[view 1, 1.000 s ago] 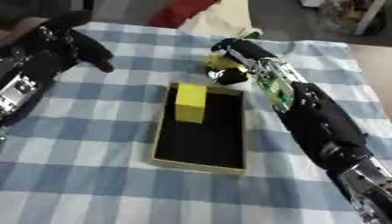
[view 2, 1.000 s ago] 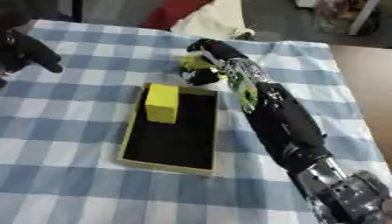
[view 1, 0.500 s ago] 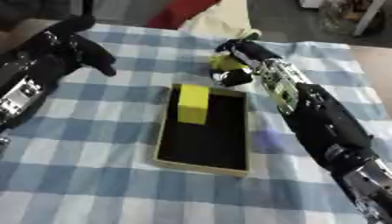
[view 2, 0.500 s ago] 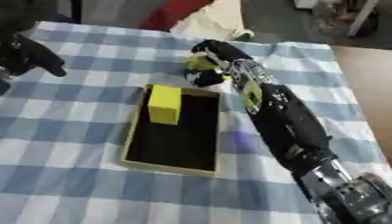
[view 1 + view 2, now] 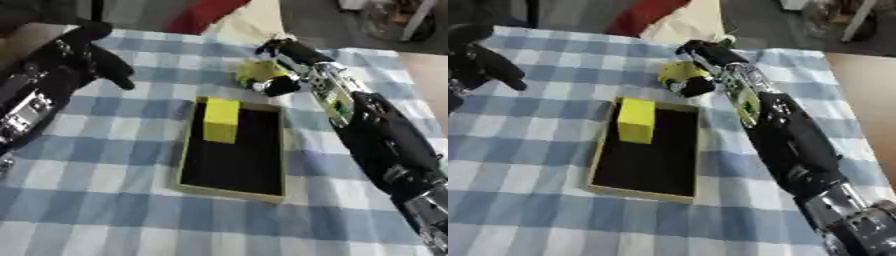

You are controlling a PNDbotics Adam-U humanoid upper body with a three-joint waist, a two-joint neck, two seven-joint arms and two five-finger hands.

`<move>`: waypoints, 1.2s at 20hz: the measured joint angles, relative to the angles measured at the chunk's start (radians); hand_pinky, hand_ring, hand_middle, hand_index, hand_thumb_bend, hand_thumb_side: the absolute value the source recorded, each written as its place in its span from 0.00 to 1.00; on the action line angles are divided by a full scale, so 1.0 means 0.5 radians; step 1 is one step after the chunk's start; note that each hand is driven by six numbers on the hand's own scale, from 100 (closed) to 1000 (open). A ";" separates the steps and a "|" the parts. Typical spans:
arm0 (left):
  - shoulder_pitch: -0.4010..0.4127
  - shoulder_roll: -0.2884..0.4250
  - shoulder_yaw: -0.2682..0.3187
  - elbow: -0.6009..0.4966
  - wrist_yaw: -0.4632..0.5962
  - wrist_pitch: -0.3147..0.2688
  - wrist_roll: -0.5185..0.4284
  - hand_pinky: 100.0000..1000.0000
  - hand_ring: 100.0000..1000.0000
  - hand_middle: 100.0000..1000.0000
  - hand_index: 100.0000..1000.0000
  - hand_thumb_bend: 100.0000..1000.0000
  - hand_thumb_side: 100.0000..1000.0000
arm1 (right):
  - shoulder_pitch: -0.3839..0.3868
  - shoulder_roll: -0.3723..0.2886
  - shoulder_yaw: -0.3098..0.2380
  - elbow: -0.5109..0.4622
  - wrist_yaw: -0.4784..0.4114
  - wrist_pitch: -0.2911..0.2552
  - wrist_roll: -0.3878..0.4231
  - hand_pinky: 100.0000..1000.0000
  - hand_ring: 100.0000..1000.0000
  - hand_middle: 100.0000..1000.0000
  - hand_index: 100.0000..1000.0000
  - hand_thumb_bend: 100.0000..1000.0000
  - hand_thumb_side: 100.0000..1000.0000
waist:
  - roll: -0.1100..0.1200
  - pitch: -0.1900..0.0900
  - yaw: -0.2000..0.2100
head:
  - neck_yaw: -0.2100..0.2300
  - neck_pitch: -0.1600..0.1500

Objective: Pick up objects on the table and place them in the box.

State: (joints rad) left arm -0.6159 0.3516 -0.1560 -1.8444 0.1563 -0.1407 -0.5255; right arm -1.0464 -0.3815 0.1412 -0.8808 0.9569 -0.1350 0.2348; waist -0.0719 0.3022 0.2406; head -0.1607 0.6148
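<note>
We saw the counter [image 5: 105, 210] under its blue-and-white checked cloth, askew in both views. On it lay the box [image 5: 234, 181], a shallow tan-walled tray with a black floor, and at its far left corner stood a plain yellow block [image 5: 220, 120], upright and rectangular. Just beyond the box's far right corner our right hand [image 5: 278, 85] was curled round a small yellow object [image 5: 256, 74]; its shape was mostly hidden by the dark fingers, and we could not tell whether it was touching the cloth. Our left hand [image 5: 83, 55] hung above the counter's far left, fingers relaxed and spread, holding nothing.

The left eye view showed the left forearm with its silver and white parts; the right eye view caught only that hand's fingers [image 5: 483, 62] at the edge. Compared with a second earlier, the right hand had drawn back a little to the right, the yellow object had barely moved, and the block stayed where it was.
</note>
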 measured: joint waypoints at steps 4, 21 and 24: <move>0.000 0.000 0.000 0.000 -0.008 0.000 -0.001 0.85 0.67 0.66 0.99 0.00 0.84 | 0.001 -0.009 -0.006 -0.004 0.000 0.011 0.019 0.87 0.83 0.88 0.91 0.21 0.54 | 0.001 0.000 -0.001 | 0.002 0.000; 0.006 0.000 0.000 0.000 -0.025 -0.003 -0.017 0.86 0.67 0.67 1.00 0.00 0.84 | 0.035 -0.009 -0.024 0.073 0.023 0.005 0.021 0.85 0.79 0.81 0.85 0.12 0.49 | 0.018 0.012 0.002 | 0.017 -0.001; 0.006 0.000 0.000 0.000 -0.025 -0.002 -0.020 0.86 0.67 0.67 1.00 0.00 0.84 | 0.035 -0.009 -0.024 0.074 0.036 0.003 0.005 0.83 0.77 0.77 0.82 0.04 0.44 | 0.018 0.012 0.004 | 0.017 -0.001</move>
State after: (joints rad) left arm -0.6130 0.3516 -0.1559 -1.8443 0.1437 -0.1415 -0.5354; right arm -1.0289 -0.3858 0.1293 -0.8437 0.9747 -0.1332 0.2372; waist -0.0628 0.3082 0.2424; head -0.1521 0.6143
